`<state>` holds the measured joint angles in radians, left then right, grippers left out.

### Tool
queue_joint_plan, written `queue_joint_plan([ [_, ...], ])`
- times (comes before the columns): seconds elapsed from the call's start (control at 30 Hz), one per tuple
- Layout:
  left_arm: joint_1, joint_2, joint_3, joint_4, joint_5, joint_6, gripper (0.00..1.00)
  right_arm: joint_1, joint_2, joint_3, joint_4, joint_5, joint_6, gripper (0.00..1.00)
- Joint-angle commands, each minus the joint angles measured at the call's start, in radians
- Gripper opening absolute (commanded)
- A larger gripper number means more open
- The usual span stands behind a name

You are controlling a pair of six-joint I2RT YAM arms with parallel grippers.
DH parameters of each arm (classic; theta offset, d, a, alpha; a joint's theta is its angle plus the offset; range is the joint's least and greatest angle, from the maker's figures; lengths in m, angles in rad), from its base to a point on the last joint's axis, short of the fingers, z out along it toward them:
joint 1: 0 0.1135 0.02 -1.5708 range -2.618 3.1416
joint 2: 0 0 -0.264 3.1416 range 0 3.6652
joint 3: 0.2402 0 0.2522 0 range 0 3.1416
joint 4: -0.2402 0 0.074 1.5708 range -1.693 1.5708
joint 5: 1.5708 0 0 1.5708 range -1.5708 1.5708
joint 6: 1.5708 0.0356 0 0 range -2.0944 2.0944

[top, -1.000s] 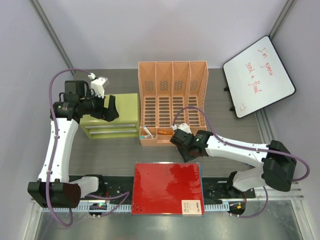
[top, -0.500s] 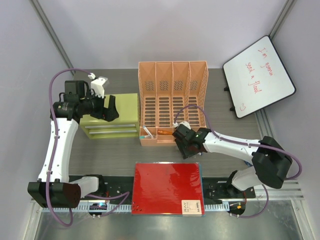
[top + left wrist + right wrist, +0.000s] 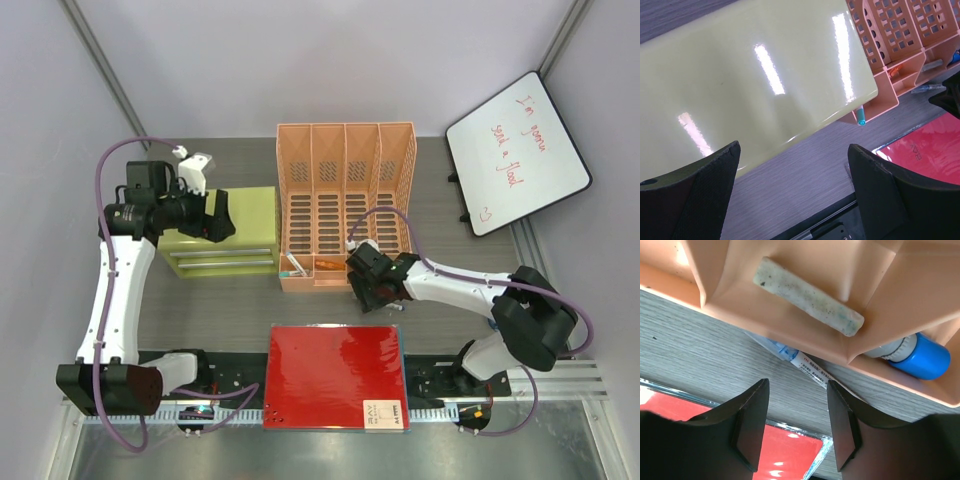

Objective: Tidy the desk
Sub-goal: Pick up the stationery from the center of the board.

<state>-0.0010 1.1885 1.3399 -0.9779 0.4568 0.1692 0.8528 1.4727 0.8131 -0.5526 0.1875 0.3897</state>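
Note:
The desk is dark grey wood-grain. My left gripper hangs open over the lime-green drawer cabinet; in the left wrist view its fingers frame bare desk beside the cabinet top, with nothing between them. My right gripper is low at the front edge of the orange file rack, just behind the red folder. Seen from the right wrist, that gripper stands open over bare desk, just short of a white pen lying half under the rack.
The rack's front tray holds a pale eraser block and a blue-capped marker. A teal-tipped pen pokes out at the rack's left corner. A whiteboard with red writing stands at the back right.
My right arm's elbow has swung in toward the desk and its gripper has come down lower at the rack's front edge. The left arm has barely moved.

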Motion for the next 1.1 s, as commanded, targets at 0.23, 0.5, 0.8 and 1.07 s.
queue_joint_plan([
  [0.23,0.024,0.003,0.019,0.024,0.011,0.015,0.89,-0.001,-0.041,-0.095,0.118,-0.131,0.054,0.51],
  [0.5,0.024,0.003,0.019,0.022,0.020,0.009,0.89,0.014,-0.210,-0.088,0.095,0.053,0.018,0.50],
  [0.8,0.027,-0.001,0.004,0.027,0.017,0.015,0.89,0.014,-0.321,-0.112,0.169,0.073,-0.072,0.48],
  [1.07,0.032,-0.010,-0.018,0.041,0.020,0.019,0.89,0.017,-0.232,-0.103,0.169,0.067,-0.011,0.48],
])
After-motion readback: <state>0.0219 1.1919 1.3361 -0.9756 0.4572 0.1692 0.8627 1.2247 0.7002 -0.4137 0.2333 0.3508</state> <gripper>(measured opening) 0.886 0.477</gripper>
